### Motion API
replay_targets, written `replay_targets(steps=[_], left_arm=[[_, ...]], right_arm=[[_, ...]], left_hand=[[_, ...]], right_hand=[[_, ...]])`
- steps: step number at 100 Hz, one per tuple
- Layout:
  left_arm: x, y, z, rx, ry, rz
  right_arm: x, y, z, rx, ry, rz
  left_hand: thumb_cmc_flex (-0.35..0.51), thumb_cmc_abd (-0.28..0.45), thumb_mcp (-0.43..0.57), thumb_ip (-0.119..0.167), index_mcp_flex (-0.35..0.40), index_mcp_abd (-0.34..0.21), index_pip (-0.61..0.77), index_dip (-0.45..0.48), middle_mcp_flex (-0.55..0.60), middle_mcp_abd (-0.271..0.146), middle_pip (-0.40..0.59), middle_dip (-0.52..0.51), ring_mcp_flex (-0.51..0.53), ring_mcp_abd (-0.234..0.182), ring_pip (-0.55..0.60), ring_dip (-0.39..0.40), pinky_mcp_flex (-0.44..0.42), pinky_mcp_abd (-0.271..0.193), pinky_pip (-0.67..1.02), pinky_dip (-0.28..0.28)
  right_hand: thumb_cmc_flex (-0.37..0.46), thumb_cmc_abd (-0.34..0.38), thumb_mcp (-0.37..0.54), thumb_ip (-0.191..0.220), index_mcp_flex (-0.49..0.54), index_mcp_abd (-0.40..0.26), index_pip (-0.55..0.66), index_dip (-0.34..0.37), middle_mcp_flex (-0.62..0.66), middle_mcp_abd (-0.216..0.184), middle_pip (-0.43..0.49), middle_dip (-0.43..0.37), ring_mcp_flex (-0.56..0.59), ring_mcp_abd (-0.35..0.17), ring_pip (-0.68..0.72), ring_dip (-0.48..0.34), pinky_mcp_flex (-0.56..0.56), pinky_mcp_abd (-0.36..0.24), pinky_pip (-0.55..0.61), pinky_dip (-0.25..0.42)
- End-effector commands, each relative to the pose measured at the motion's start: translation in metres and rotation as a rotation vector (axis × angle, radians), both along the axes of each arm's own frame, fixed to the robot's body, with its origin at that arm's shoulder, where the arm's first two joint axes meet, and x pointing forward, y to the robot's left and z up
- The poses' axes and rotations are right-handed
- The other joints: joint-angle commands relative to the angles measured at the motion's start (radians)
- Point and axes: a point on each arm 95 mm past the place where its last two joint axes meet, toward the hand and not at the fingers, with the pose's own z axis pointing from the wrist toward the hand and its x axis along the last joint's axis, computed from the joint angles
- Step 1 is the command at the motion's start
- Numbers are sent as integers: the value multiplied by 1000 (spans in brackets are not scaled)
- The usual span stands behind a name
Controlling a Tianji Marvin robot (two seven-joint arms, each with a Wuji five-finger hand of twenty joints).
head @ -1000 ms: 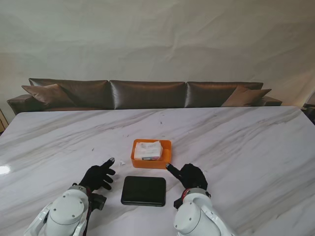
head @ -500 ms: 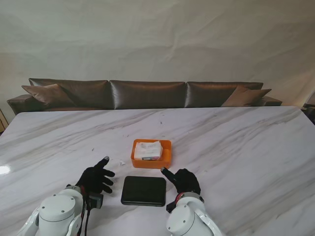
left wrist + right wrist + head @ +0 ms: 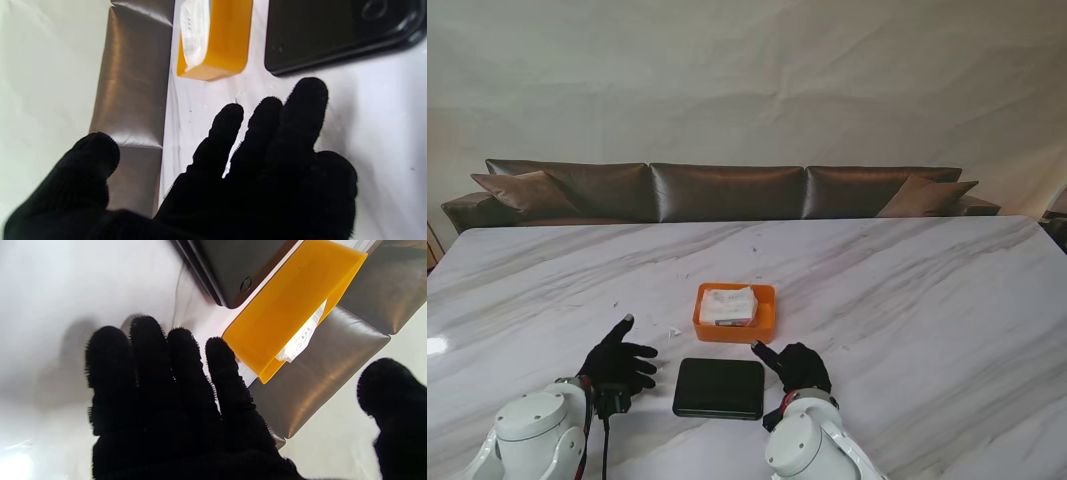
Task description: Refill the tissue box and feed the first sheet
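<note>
An orange tray [image 3: 767, 312] sits mid-table holding a white tissue pack [image 3: 727, 305]; the tray [image 3: 227, 36] [image 3: 287, 306] and the pack [image 3: 193, 30] [image 3: 300, 336] show in both wrist views. Nearer to me lies a flat black lid-like box [image 3: 719, 387] [image 3: 333, 30] [image 3: 233, 270]. My left hand [image 3: 617, 360] [image 3: 253, 166], in a black glove, hovers open left of the black box, fingers spread. On the other side of the box my right hand [image 3: 795, 366] [image 3: 173, 396] is open too, its thumb pointing toward the tray. Neither hand holds anything.
The white marble table [image 3: 907, 290] stretches wide on all sides. A brown leather sofa [image 3: 727, 190] runs along its far edge. My white arm shells [image 3: 532, 440] show at the near edge.
Only the right hand has drawn back slightly toward me. The left hand shifted left, away from the black box. The right hand moved slightly left and nearer. Tray, pack and box have not moved.
</note>
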Motion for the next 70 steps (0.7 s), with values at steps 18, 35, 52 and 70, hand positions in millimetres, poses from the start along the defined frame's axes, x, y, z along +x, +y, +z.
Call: replay_targets(steps=[18,35,52,70], left_arm=[[0,10,-22,25,65,2],[1,18,-34,52,102,4],[4,27,-45,43,137,27],[5,32,-56,46,173,29]], right_arm=[[-1,1,-3,8,24,12],[0,2,-5,9,34,13],[1,3,-7,11,42,17],[2,4,-8,16,48,21]], left_hand=[[2,29,-31,23,-4,9,63,45,49,13,56,19,57,163,70,24,76,-171,2556,-12],[-3,38,-40,29,-11,-4,84,55,54,-3,64,22,60,151,76,32,69,-171,2556,-14],[1,41,-47,36,-17,-9,102,64,53,-7,77,27,63,153,91,50,65,-192,2599,8],[0,45,-51,39,-26,-11,106,66,44,-8,74,26,47,151,84,55,49,-192,2603,15]], right_hand=[[0,8,-28,21,11,32,9,-7,-2,39,30,-18,13,58,9,-9,21,10,16,-13],[2,8,-28,22,14,32,10,-7,1,39,30,-18,14,58,9,-9,23,9,18,-15],[4,7,-29,23,14,32,9,-7,0,39,30,-18,15,59,10,-9,24,10,19,-16],[5,9,-31,22,13,34,9,-7,0,41,30,-18,15,60,10,-9,24,10,19,-17]])
